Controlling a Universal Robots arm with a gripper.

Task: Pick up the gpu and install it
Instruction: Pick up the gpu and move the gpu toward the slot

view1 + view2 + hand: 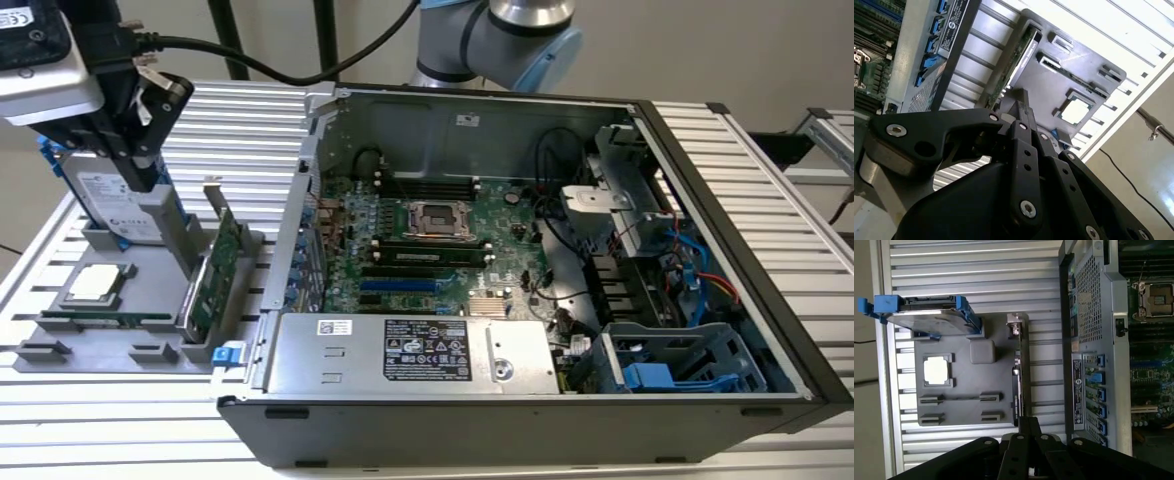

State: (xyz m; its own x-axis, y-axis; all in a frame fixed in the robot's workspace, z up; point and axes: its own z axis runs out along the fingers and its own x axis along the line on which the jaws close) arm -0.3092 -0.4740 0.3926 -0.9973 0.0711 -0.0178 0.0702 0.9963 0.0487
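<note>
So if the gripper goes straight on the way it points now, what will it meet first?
Most likely the top edge of the graphics card standing in the gray tray; the gripper lines up with it in the first wrist view, though depth is unclear.

Bright, even light; glare whitens the slatted table [1104,30] in the second wrist view.

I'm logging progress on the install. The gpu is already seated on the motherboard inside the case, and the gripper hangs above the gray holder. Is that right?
Not quite. In the exterior view the gpu is not inside the computer case. It stands on edge in the gray holder beside the case. The rest is right: the gripper hangs above that holder.
</note>
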